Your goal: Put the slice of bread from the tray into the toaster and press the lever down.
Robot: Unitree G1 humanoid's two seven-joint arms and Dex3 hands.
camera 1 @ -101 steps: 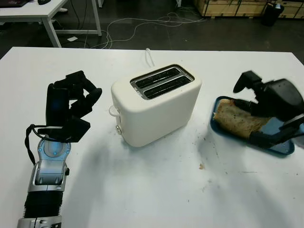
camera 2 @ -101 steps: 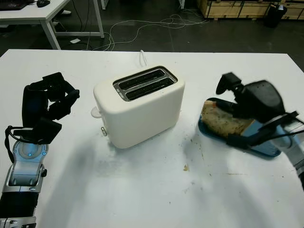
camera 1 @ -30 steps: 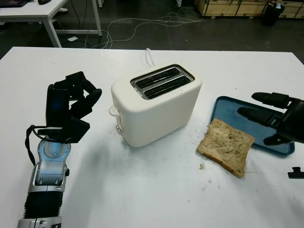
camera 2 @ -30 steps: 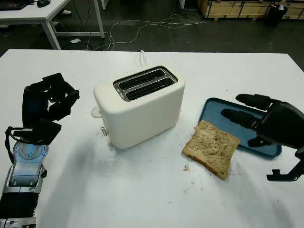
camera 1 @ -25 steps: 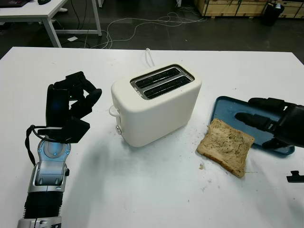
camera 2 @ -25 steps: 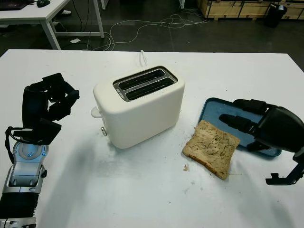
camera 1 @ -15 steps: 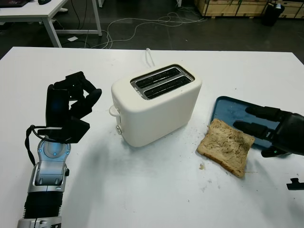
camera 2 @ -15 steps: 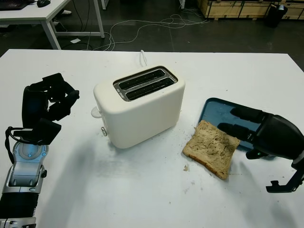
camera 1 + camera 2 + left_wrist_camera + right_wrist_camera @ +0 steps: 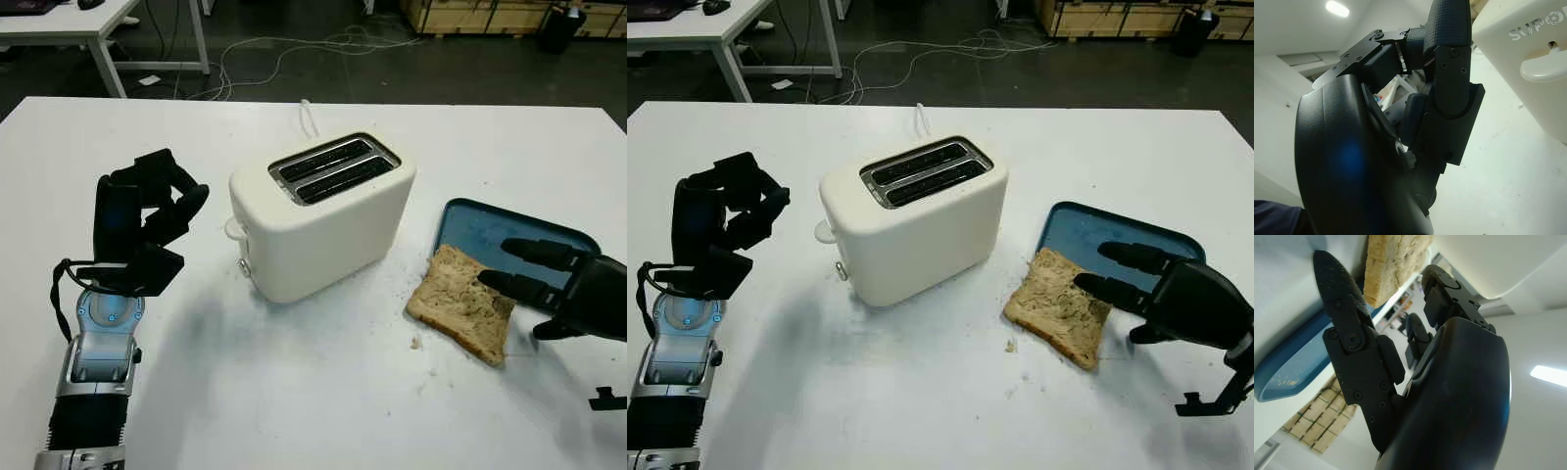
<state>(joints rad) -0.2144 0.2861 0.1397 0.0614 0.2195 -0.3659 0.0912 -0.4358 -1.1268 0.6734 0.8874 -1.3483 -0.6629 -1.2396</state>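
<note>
The right hand (image 9: 1176, 294), a glossy black shell with ribbed, jointed fingers (image 9: 1107, 289), lies low over the table's right side, its fingers stretched out straight toward the slice of bread (image 9: 1058, 305) and holding nothing. One fingertip lies over the bread's right edge; whether it presses on the crust or hovers above it cannot be told. In the right wrist view a textured black fingertip (image 9: 1332, 279) stands beside the bread's cut edge (image 9: 1391, 259), which looks pale, porous and crumbly.

The bread is a roughly square brown slice with a mottled, seeded surface. It lies mostly on the white table (image 9: 294, 392), with one corner overlapping the near left rim of the tray (image 9: 470, 220). The tray is a shallow blue rectangle with rounded corners and a raised lip; its right end is hidden behind the hand. Crumbs speckle the table just beside the slice.

The toaster (image 9: 323, 215) is a smooth, cream-white, rounded box with two dark metal-edged slots on top, standing at the table's middle, well apart from the bread. A pale lever (image 9: 233, 228) and a small knob project from its left end, and a white cord trails off behind.

The left hand (image 9: 142, 220), matte black on a silver forearm, is held upright left of the toaster with its fingers curled inward and nothing in them.
</note>
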